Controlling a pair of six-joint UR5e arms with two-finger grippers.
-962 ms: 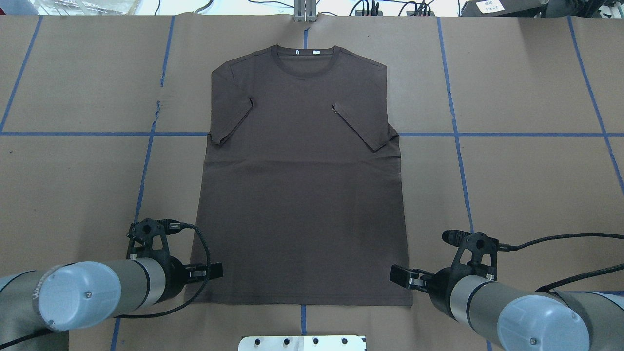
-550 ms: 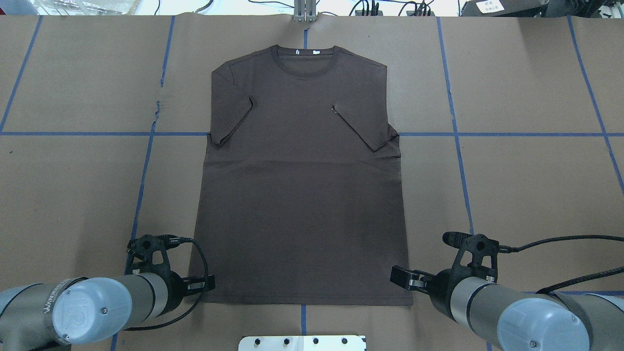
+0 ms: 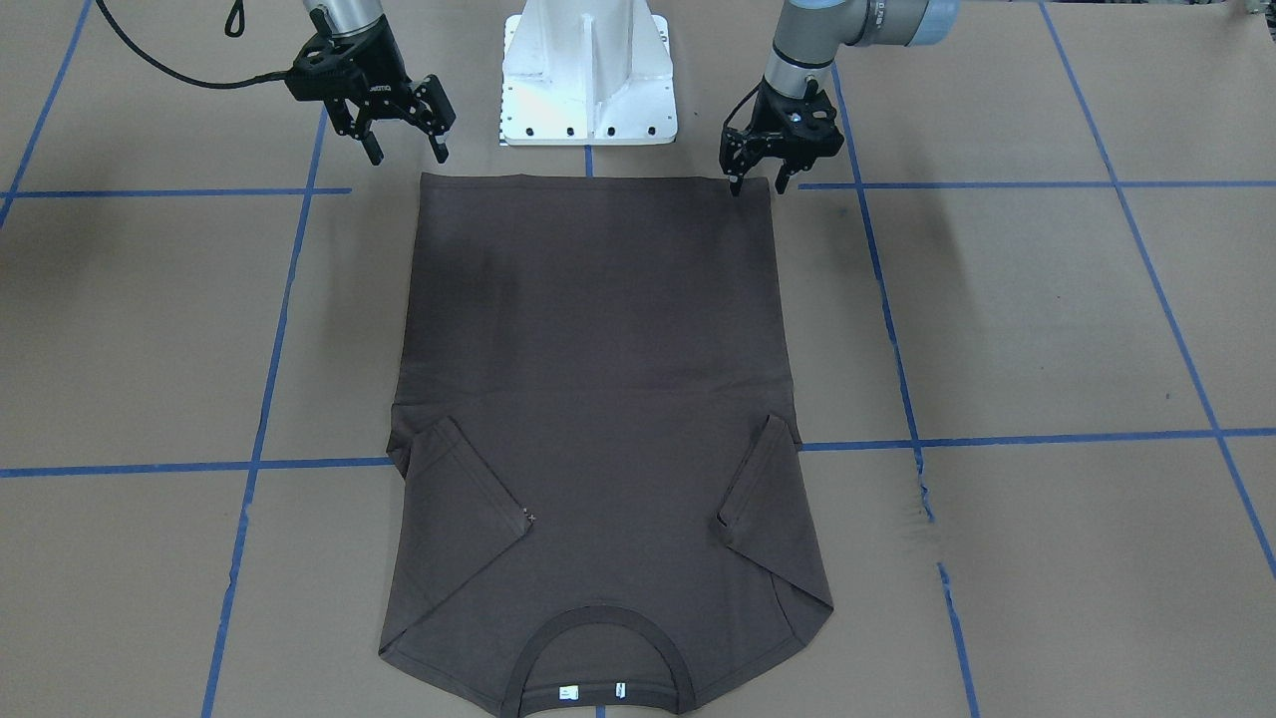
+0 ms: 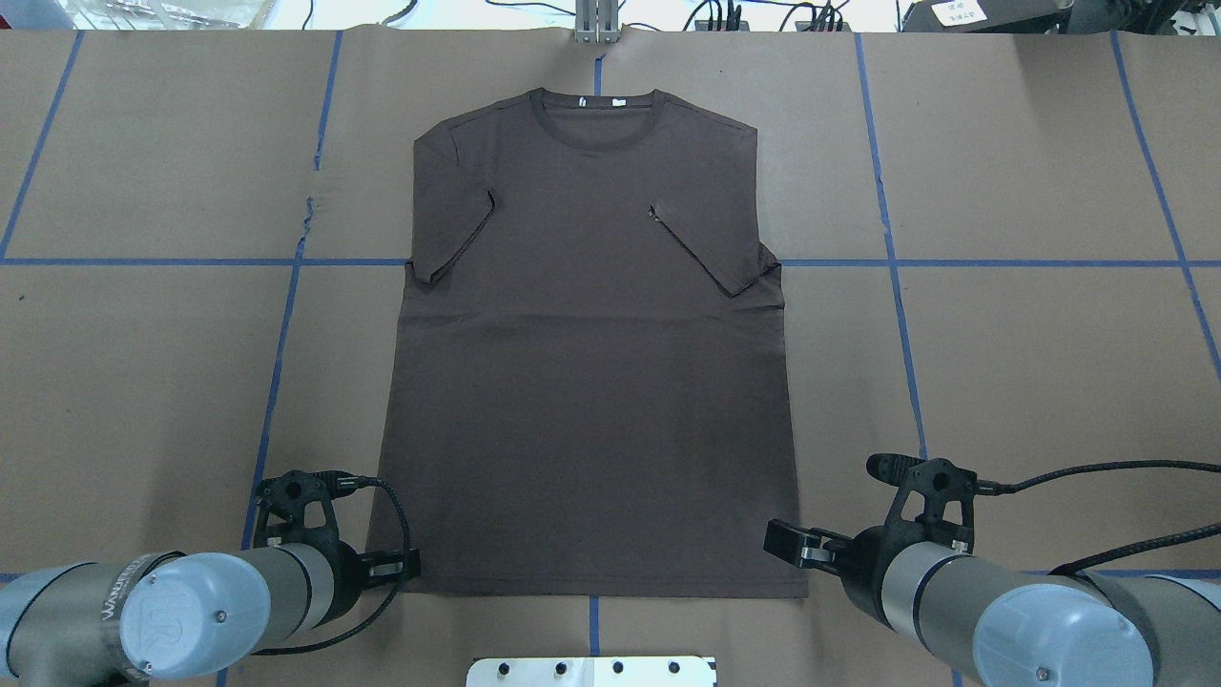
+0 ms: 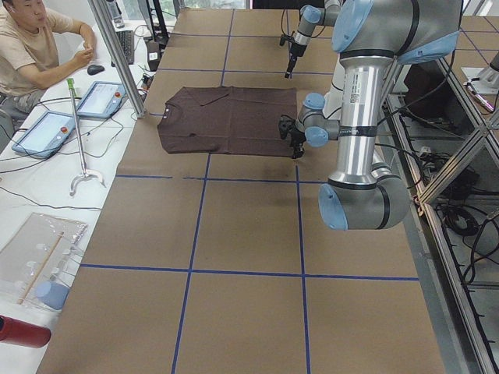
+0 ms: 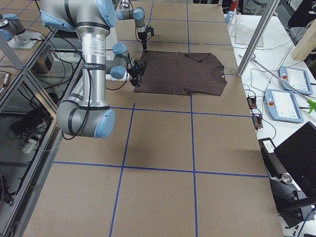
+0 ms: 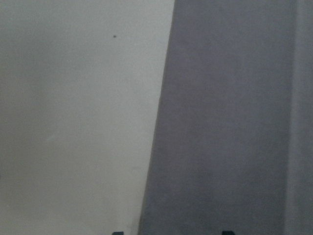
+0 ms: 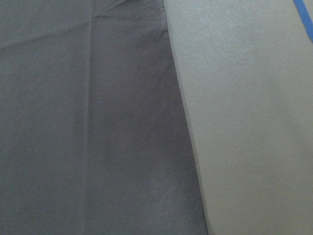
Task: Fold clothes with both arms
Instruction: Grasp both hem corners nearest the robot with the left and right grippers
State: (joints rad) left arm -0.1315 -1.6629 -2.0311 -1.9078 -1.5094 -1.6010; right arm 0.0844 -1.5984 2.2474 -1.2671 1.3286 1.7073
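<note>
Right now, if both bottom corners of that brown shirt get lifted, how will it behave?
The shirt lies flat and thin, so it will likely be floppy and sag between the two lifted corners. It looks light, probably easy to raise. The sleeves, folded in over the chest, may slip back out as the cloth moves.
</note>
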